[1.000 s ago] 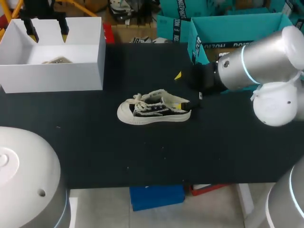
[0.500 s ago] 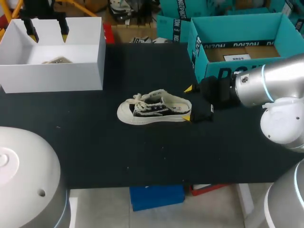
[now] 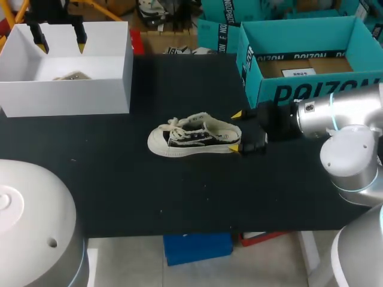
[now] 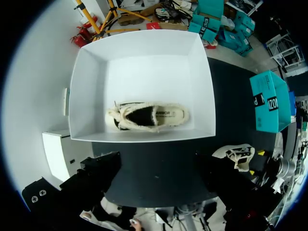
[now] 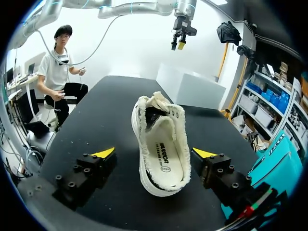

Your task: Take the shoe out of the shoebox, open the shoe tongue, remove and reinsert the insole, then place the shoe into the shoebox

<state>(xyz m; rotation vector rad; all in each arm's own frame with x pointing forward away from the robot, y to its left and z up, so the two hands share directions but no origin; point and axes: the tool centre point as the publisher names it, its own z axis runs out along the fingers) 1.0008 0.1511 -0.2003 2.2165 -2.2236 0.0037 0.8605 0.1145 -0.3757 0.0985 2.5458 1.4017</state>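
A cream and black shoe [image 3: 194, 137] lies on its sole in the middle of the black table, toe to the left. My right gripper [image 3: 236, 130] is open at its heel, one yellow tip on each side. In the right wrist view the shoe [image 5: 161, 144] sits between the fingers of the right gripper [image 5: 154, 154] with a gap on both sides, its insole showing. My left gripper [image 3: 60, 42] hangs open high over the white box [image 3: 66, 89]. That box [image 4: 144, 62] holds a second shoe [image 4: 147, 115].
A teal shoebox [image 3: 305, 66] stands open at the back right, close behind my right arm. The white box fills the back left corner. My left gripper [image 5: 178, 41] shows high above the white box [image 5: 190, 89] in the right wrist view.
My right gripper has come down and forward from behind the shoe to its heel, and its fingers now straddle the heel. The shoe and the left arm have not moved.
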